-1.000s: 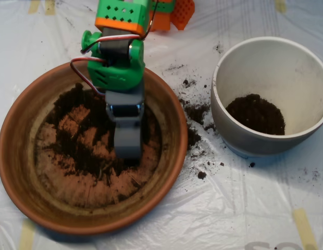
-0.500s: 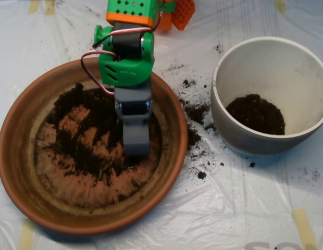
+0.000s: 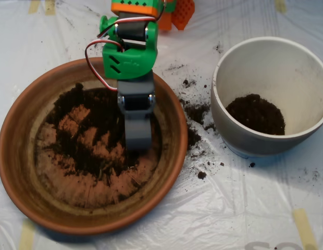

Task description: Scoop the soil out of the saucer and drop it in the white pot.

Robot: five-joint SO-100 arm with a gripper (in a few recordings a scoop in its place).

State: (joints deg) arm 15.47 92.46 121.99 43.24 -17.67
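end effector (image 3: 138, 136): grey clamshell scoop, hanging over the right-of-centre part of the saucer with its tip down at the soil. honestly can't tell from straight above whether the shells are apart or closed, or if anything's sitting inside

arm (image 3: 131, 57): green and orange, coming in from the top edge, red and white wires looping off its left side

saucer (image 3: 26, 109): big terracotta dish taking up the left half, pale staining showing on the bare floor

soil (image 3: 81, 138): dark crumbly stuff lying mostly across the upper and middle part of the saucer, thin patches with orange showing through

white pot (image 3: 270, 140): sitting to the right of the saucer, apart from it

soil in pot (image 3: 255, 113): a dark mound lying at the bottom

spilled crumbs (image 3: 195, 112): lying scattered on the sheet between saucer and pot

counter (image 3: 213, 208): wearing a wrinkly clear plastic sheet, bits of tan tape (image 3: 305, 226) showing near the edges
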